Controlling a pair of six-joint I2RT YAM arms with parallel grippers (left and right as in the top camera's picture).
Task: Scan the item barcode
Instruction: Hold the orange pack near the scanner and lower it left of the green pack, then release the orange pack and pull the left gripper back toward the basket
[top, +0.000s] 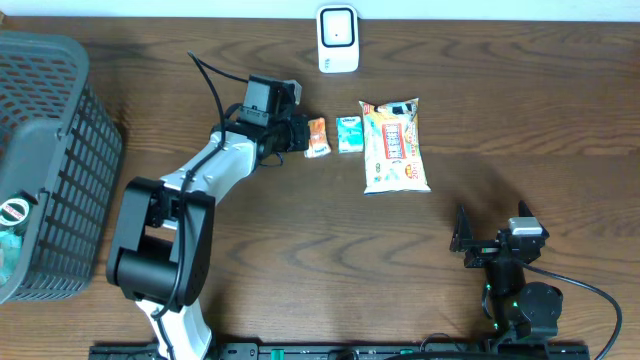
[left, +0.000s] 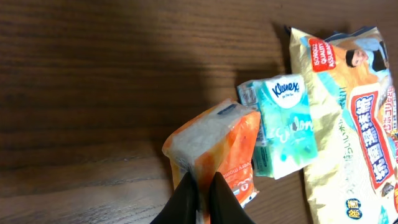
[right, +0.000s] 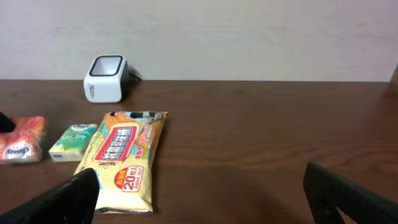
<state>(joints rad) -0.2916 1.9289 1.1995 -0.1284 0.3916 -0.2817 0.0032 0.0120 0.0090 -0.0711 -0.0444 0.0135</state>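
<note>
Two grippers observed. Left gripper (left: 202, 190) is clenched on the orange packet (left: 214, 149), beside the Kleenex pack (left: 283, 124); right gripper (top: 490, 235) stands spread, holding nothing.

Three packets are on the tabletop (top: 520, 110): one orange tissue pack (top: 317, 137), one green Kleenex pack (top: 349, 133) and one large yellow wipes pack (top: 394, 146). There is one white scanner (top: 338, 38) and one dark mesh basket (top: 60, 150) (its contents are too hidden to count). Two arms show, so two end effectors: the left end effector (top: 300, 133) and the right end effector (top: 492, 232).
</note>
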